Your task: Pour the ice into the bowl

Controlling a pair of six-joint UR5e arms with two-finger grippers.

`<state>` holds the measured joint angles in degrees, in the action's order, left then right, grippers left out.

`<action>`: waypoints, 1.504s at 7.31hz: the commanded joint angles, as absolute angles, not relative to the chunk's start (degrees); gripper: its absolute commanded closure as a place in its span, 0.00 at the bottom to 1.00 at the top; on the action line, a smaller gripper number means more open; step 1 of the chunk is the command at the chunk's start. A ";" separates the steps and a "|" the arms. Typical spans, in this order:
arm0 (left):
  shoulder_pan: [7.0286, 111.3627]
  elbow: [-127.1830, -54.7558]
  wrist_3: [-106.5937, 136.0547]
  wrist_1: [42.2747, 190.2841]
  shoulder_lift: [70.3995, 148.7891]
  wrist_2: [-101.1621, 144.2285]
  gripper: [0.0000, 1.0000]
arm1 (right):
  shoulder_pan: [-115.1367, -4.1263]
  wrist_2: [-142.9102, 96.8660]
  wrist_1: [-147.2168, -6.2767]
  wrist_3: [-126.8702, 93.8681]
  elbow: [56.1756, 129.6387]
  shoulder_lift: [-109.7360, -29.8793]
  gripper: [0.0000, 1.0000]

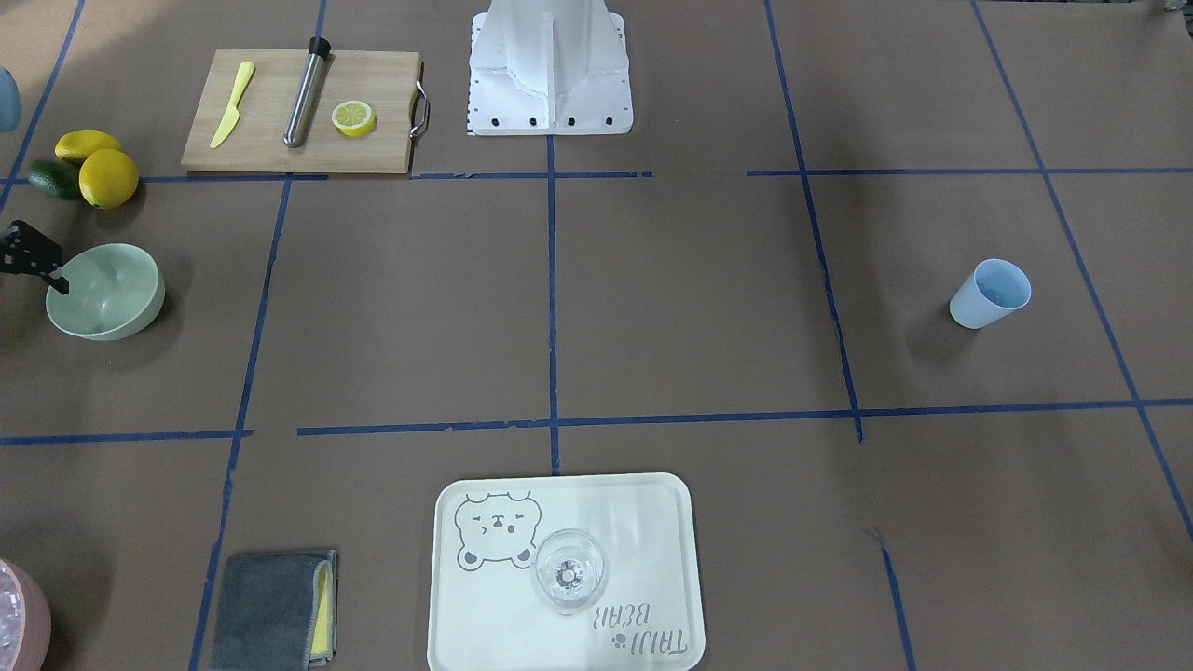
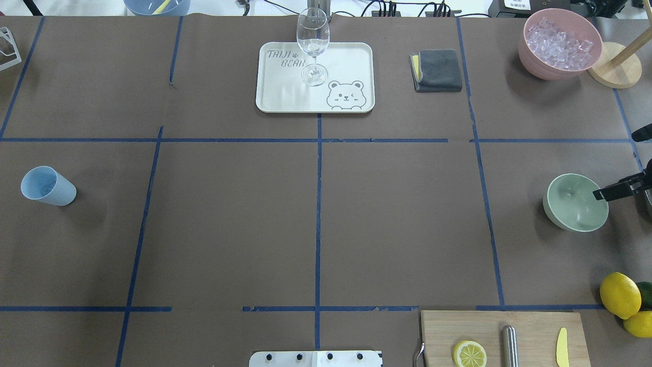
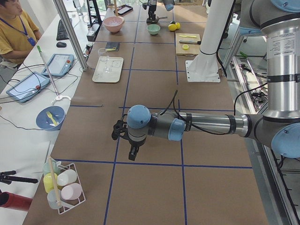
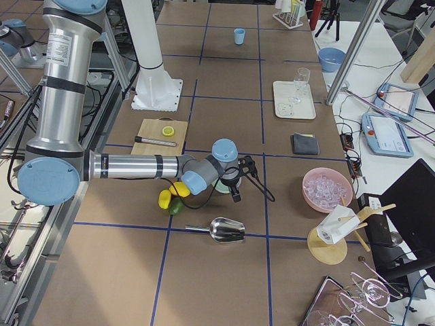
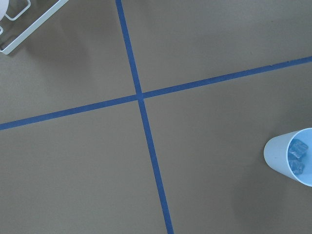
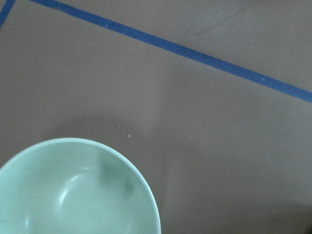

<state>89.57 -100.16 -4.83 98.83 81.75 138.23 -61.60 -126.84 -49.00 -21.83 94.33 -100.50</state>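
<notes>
hovering at 3 o'clock in the overhead view, right gripper (image 2: 606, 191) has a finger over the bowl (image 2: 570, 206) rim; jaws are apart. bowl's empty. ice (image 5: 296, 157) sits in the light blue cup (image 2: 48, 186) at 9 o'clock, well apart, left gripper (image 3: 129, 146) near it, open too. risk imo: long carry across, cup tilting early & cubes scattering, or cup clipping that finger at the rim.

There was one pale mint-green round bowl (image 2: 565, 204), one pink round container (image 2: 530, 61), one light blue plastic cup (image 2: 48, 186), one clear stemmed glass (image 2: 313, 35), one cream rectangular tray (image 2: 285, 92), two whole yellow lemons (image 2: 619, 294).
</notes>
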 commanded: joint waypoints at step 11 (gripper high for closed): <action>89.56 -99.93 -4.92 98.96 81.30 138.34 0.00 | -57.39 -128.40 -60.73 -23.81 107.18 -93.91 1.00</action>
<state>89.64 -99.95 -4.92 98.96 81.31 138.34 -57.40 -127.62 -52.68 -23.01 101.79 -97.45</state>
